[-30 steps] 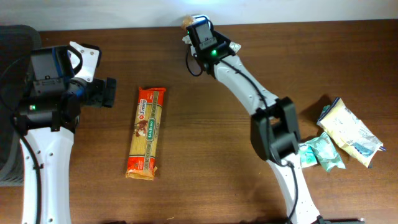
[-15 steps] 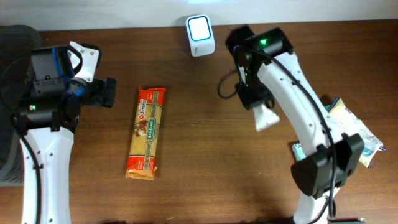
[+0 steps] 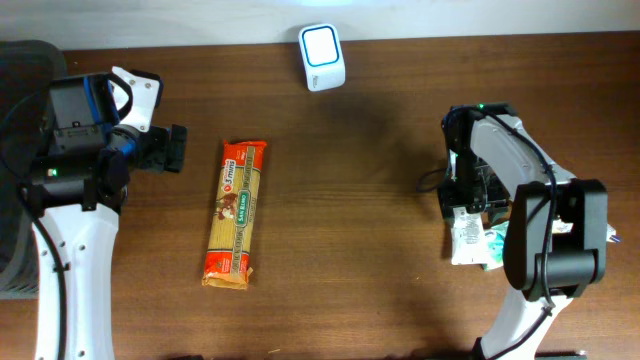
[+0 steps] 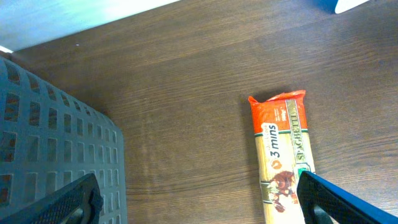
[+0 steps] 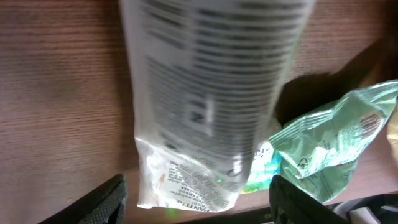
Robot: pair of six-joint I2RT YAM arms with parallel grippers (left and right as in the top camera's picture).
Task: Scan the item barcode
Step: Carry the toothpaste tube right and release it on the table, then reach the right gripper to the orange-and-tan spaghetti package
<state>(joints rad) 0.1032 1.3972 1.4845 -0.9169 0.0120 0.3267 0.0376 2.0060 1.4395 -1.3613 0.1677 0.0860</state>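
A white barcode scanner [image 3: 322, 44] stands at the table's back edge. A white printed packet [image 3: 466, 235] is at the right, between my right gripper's fingers. In the right wrist view this packet [image 5: 205, 93] is blurred and hangs between the spread fingertips [image 5: 106, 202] without touching either; the right gripper [image 5: 202, 205] is open. An orange spaghetti pack [image 3: 236, 212] lies left of centre. My left gripper [image 3: 175, 148] hovers to its upper left, open and holding nothing [image 4: 199, 208], with the pack's top end [image 4: 283, 155] near its right finger.
Green packets [image 3: 520, 245] and a pale yellow packet [image 3: 565, 210] lie at the right by the white one; the green packet [image 5: 329, 143] touches it. A grey slotted basket [image 4: 50, 143] sits at the far left, on the table.
My right arm swung from the scanner at the back to the right side, carrying the white packet. Its jaws, shut before, have opened and the packet is now by the green packets.
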